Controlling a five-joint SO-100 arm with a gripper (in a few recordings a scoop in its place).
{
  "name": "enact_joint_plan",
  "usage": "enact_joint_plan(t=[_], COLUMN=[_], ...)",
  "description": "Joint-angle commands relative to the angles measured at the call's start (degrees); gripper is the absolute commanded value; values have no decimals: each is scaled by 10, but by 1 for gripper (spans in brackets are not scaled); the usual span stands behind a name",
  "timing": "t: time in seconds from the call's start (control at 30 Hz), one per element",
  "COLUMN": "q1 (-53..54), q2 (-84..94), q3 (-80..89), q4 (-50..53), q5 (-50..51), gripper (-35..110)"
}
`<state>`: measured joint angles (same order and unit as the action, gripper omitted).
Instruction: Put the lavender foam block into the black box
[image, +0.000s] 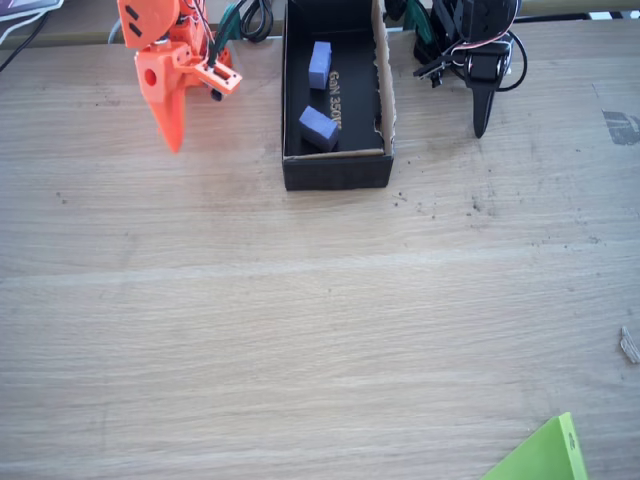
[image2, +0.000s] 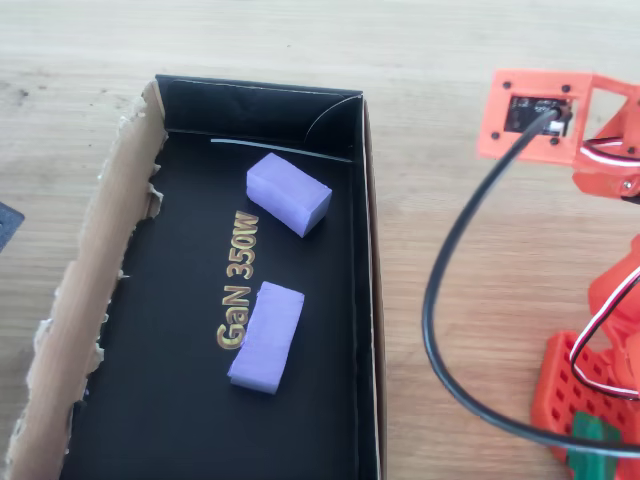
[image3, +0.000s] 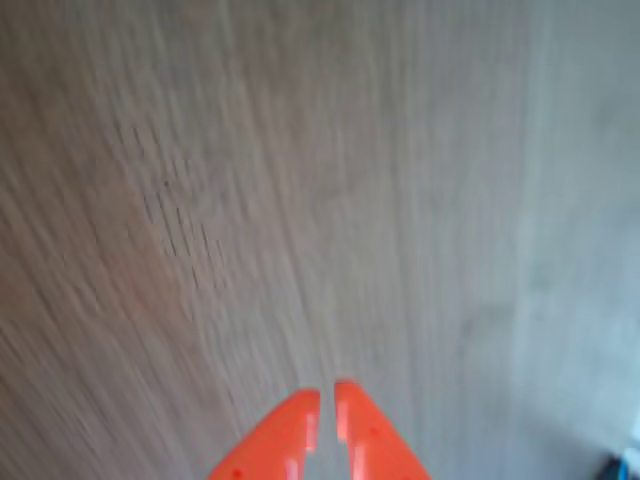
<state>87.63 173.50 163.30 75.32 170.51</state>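
In the fixed view the orange arm stands at the upper left of the wooden table (image: 300, 330), folded down so that its gripper (image: 173, 135) points straight at the tabletop, the tip close above the wood and well to the left of the black box (image: 335, 170). The fingers come together in one narrow point with nothing between them. The box lies lengthwise away from the camera, its torn brown edge on the right. Two blue-purple foam pieces lie inside it: the lavender foam block (image: 320, 64) toward the far end and a squatter, darker block (image: 319, 128) nearer the front wall. A lime-green sheet (image: 545, 455) pokes in at the lower right corner, and a small scrap lies at the right edge.

In the overhead view the box (image2: 372, 330) has its torn edge on the left. The lavender block (image2: 266, 335) lies on the black floor, just touching the gold "GaN 350W" lettering (image2: 238, 285); the other block (image2: 288, 192) sits apart from it near the end wall. Orange arm parts and a black cable (image2: 440, 300) rise to the right of the box.

In the wrist view the two orange fingertips (image3: 300, 425) almost meet, a thin slit between them, empty, over blurred pale wood grain.
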Motion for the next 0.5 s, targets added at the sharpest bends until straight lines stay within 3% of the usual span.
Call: enact_joint_plan(t=[0.0, 0.47], q1=[-4, -7], q2=[6, 6], q3=[1, 1], q4=[8, 18], q5=[11, 35], gripper=[0, 0])
